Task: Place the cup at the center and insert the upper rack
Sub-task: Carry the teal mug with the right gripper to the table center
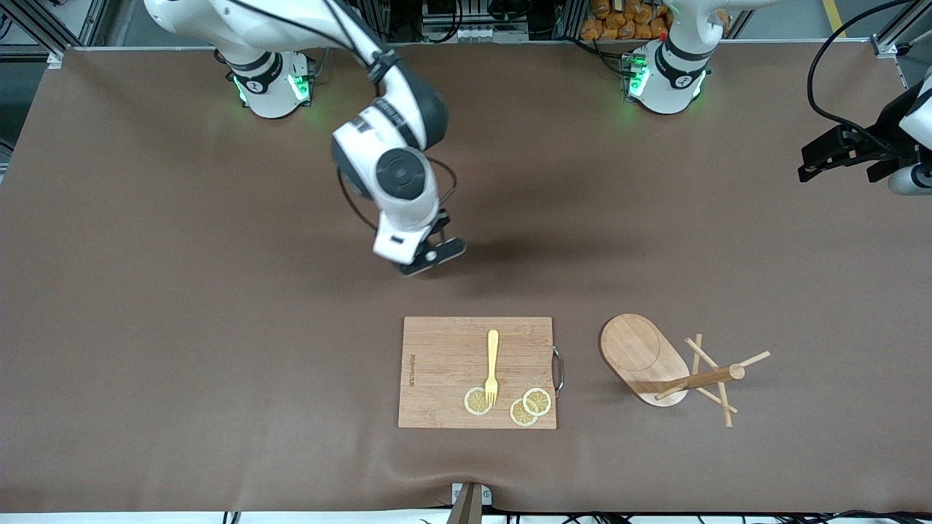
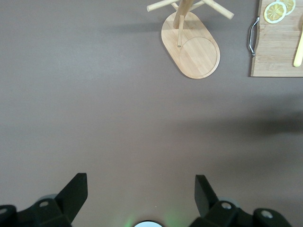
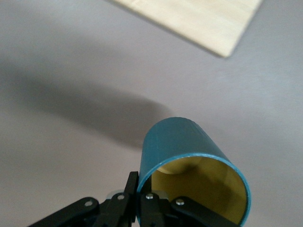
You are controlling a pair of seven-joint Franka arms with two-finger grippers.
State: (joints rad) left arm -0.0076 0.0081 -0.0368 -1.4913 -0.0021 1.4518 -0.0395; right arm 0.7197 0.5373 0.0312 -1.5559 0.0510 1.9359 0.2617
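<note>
A: Where is the cup?

B: The right gripper [image 3: 137, 196] pinches the cup [image 3: 189, 165] by its rim, in the air over bare table [image 1: 182, 291] near the cutting board [image 1: 437, 349].

A: And the rack?

B: The rack [image 1: 655, 360] stands beside the board. The left gripper [image 2: 141, 194] waits, fingers spread.

A: Risks?

B: That thin rim pinch might slip.

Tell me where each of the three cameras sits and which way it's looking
Front view: high across the table, facing both bases; shows the right gripper and left gripper.
Left wrist view: on the left wrist, looking down at the upper rack; its open fingers show.
Right wrist view: on the right wrist, looking at the cup it grips.
Shared: the cutting board appears in all three views.
</note>
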